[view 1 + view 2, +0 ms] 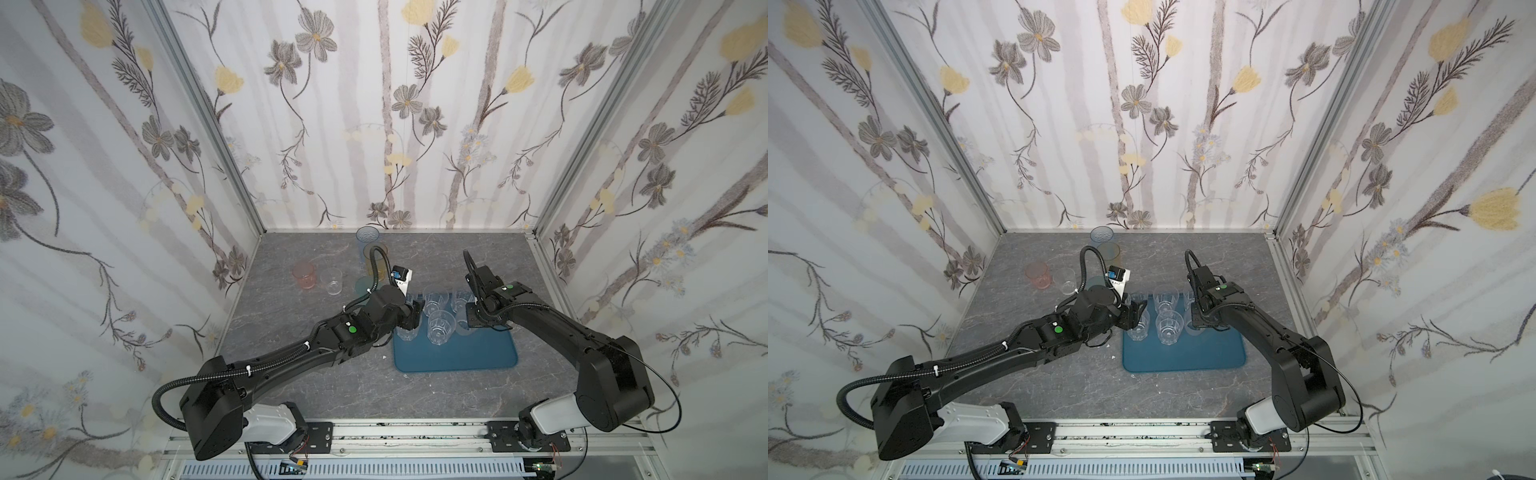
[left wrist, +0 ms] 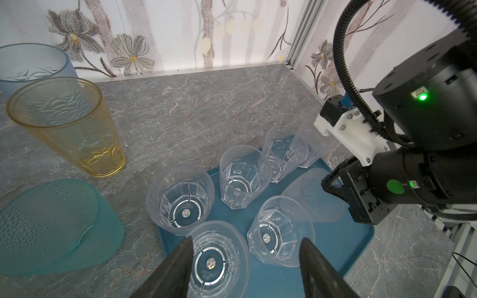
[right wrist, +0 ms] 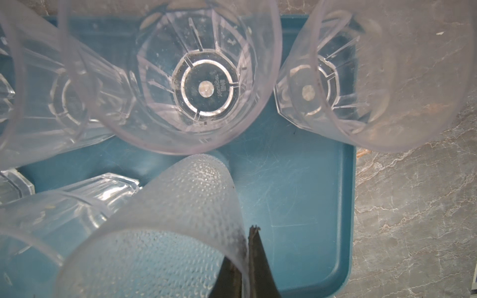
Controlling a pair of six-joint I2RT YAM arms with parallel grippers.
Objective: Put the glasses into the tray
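Pinching frosted glass [image 3: 167,232], right end effector [image 3: 245,243], over tray [image 3: 296,206].

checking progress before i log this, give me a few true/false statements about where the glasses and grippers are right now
1. The pink glass is in the tray. False: it stands on the table, left of the tray in both top views.
2. The right gripper is shut on the wall of the frosted glass. True.
3. The amber glass stands upright on the table. True.
4. The left gripper is shut. False: it is open, with a finger on either side of a clear glass that stands in the tray.
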